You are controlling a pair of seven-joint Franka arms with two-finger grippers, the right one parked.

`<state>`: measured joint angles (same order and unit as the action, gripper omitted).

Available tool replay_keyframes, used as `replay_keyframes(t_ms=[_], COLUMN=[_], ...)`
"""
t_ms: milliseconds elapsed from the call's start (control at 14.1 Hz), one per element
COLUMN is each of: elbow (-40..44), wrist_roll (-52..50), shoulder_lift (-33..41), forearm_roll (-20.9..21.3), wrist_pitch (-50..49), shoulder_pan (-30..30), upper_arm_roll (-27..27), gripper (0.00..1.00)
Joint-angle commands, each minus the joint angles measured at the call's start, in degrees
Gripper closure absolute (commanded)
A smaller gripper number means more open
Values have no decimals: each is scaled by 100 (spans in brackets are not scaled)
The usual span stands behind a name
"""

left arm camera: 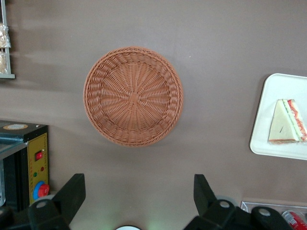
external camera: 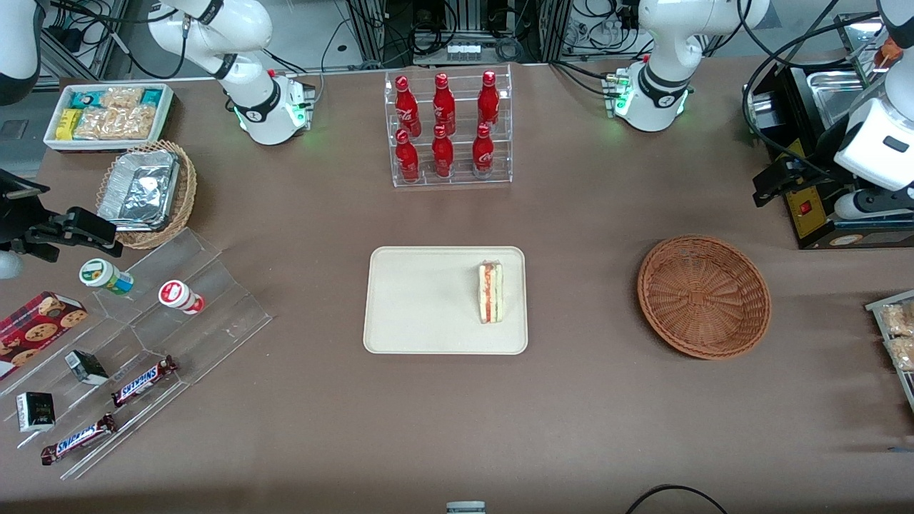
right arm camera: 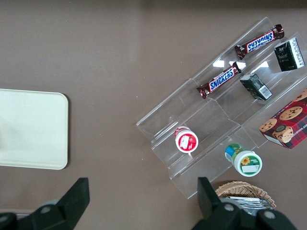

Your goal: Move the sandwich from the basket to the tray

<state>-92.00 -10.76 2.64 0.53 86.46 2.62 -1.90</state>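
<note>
My black two-finger gripper (left arm camera: 136, 196) hangs with its jaws spread wide and nothing between them, raised well above the brown table (external camera: 585, 400) near the working arm's end. In my wrist view each finger (left arm camera: 72, 191) stands clear of everything below.

Under me sits the round, shallow, reddish-brown woven wicker basket (left arm camera: 133, 96), with only its woven floor showing inside. In the front view that basket (external camera: 704, 296) rests on the table near a black box with a yellow panel (external camera: 810, 207).

Toward the middle of the table lies the flat rectangular cream plastic tray (external camera: 421, 307) with rounded corners and a low rim. The small triangular wedge of sandwich (external camera: 490, 292), pale cream bread with red and green filling along its edge, stands on the tray, at the end closest to the basket. My wrist view shows the same sandwich (left arm camera: 287, 122) upright on the tray (left arm camera: 273, 96).

Farther from the front camera than the tray stands a clear rack of red bottles (external camera: 447, 128).
</note>
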Motion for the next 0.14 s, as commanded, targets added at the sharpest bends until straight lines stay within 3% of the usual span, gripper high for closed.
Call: replay_keyframes(t_ms=[0, 71], elbow=[235, 296], wrist_roll=[100, 100], shoulder_lift=[8, 0], forearm_roll=[35, 35], wrist_pitch=[-244, -253], shoulder_pan=[-69, -69], upper_arm_roll=[-73, -73], gripper=[0, 0])
